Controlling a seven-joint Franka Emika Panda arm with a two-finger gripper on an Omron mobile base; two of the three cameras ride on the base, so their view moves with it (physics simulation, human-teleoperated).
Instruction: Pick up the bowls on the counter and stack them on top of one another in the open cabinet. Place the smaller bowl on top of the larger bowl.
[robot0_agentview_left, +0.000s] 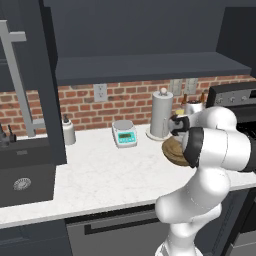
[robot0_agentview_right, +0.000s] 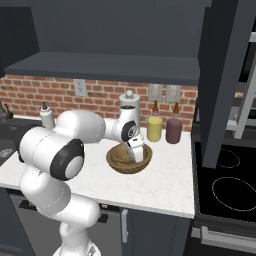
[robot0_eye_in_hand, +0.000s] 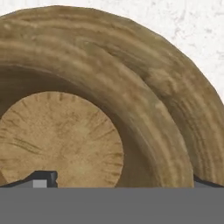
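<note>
1. Counter (robot0_agentview_right: 165, 187): white marble, brick backsplash behind; dark cabinet (robot0_agentview_right: 110, 67) shelf above
2. Bowls (robot0_agentview_right: 122, 161): two brown wooden bowls, the smaller inside the larger, sit on the counter, just in front of two bottles (robot0_agentview_right: 154, 128)
3. Gripper (robot0_agentview_right: 137, 154): lowered at the inner bowl's rim, one finger inside and one outside it; whether it grips cannot be told
4. Scale (robot0_agentview_left: 124, 133): well left of the bowls

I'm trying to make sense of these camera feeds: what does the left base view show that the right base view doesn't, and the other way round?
Left base view's own: the kitchen scale. Right base view's own: the stove's burner rings and the wooden bowls in full, where the left one has the arm half covering them. Shared: those bowls, the white counter, the paper towel roll and the brick wall.
</note>
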